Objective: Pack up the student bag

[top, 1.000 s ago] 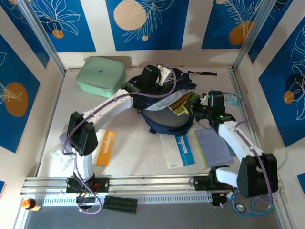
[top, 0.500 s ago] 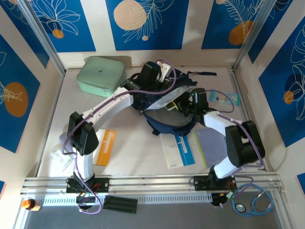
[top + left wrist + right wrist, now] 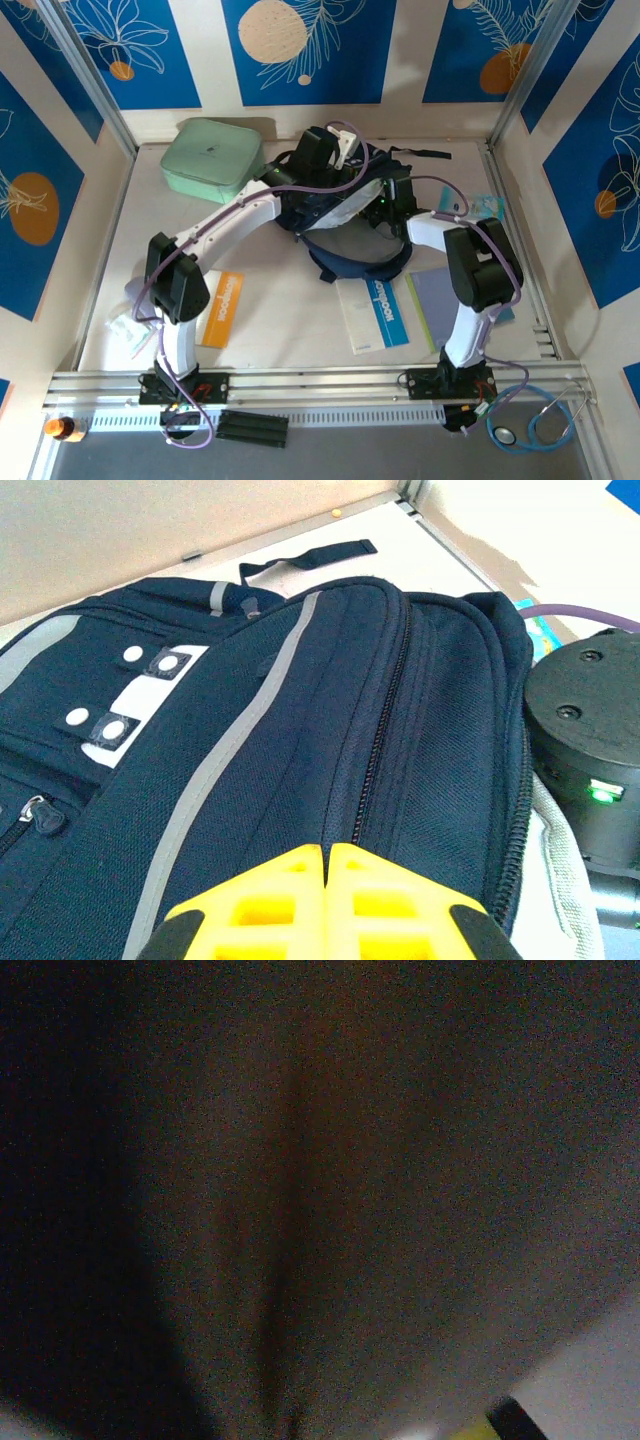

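navy student bag [image 3: 420, 730], grey stripe [image 3: 230, 750], white front patches [image 3: 140, 695], dark strap [image 3: 310, 558]

The student bag [image 3: 352, 264] is laid on the surface [image 3: 290, 312] toward the back, with a mint-green case [image 3: 210, 160] near it at the left. The left arm [image 3: 235, 216] is stretched over it and the right arm [image 3: 435, 228] bent in at its right side. An orange booklet [image 3: 220, 308], a blue-and-white booklet [image 3: 372, 312] and a lilac notebook [image 3: 432, 300] are laid in front.

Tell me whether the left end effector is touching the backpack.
Cannot tell. In the left wrist view the shut left end effector sits right over the backpack fabric, but its own fingers hide whether the tips press on it.
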Controlling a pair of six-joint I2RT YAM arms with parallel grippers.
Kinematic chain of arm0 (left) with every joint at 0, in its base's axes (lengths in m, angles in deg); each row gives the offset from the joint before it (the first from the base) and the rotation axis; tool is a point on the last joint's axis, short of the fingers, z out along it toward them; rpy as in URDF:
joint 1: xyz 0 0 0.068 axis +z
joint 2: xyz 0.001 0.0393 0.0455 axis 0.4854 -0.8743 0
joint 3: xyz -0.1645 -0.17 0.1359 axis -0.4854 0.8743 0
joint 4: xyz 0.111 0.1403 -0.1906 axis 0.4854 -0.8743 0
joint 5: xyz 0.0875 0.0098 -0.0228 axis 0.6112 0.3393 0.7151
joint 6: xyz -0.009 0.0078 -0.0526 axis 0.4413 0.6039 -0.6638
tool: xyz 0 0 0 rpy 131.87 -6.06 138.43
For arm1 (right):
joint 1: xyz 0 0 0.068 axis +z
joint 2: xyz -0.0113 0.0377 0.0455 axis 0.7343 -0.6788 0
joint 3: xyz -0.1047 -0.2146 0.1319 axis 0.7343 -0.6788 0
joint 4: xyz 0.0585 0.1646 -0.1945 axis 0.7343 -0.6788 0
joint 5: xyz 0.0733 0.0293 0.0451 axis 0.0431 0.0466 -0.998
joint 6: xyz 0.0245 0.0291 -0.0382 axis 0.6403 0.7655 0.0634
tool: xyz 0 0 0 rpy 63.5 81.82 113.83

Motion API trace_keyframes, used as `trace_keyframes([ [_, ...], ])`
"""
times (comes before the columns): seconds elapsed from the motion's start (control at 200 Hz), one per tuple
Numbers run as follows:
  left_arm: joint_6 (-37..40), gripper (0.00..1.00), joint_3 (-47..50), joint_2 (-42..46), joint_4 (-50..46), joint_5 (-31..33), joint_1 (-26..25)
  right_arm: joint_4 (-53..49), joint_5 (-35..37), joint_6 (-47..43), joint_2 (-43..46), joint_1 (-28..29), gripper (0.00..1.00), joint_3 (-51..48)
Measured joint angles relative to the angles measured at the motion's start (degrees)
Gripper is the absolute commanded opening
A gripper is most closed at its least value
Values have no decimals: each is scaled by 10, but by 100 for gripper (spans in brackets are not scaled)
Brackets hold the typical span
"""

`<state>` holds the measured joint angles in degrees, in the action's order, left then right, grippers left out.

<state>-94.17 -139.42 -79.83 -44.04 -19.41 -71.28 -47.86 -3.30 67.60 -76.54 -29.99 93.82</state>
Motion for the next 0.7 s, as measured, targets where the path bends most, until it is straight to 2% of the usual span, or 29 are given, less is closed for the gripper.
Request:
trace_keyframes([
  [0.045, 0, 0, 0, -1, -2, 2, 1, 3, -3, 1, -7, 0, 18, 5],
  [0.155, -1, 0, 0, -2, -4, 3, 3, 5, -17, 3, -19, -1, 33, 14],
  [0.235, -2, 0, 0, -2, -7, 3, 3, 3, -30, 3, -23, -3, 52, 15],
  [0.305, -2, 0, 0, -2, -7, 3, 4, 5, -38, 8, -21, -7, 61, 9],
  [0.48, -6, 0, 2, -2, -6, 3, 10, 0, -64, 14, 28, -33, 68, -70],
  [0.7, -21, 0, 49, -2, 25, -16, 21, -86, -67, -20, 204, -87, 69, -152],
])
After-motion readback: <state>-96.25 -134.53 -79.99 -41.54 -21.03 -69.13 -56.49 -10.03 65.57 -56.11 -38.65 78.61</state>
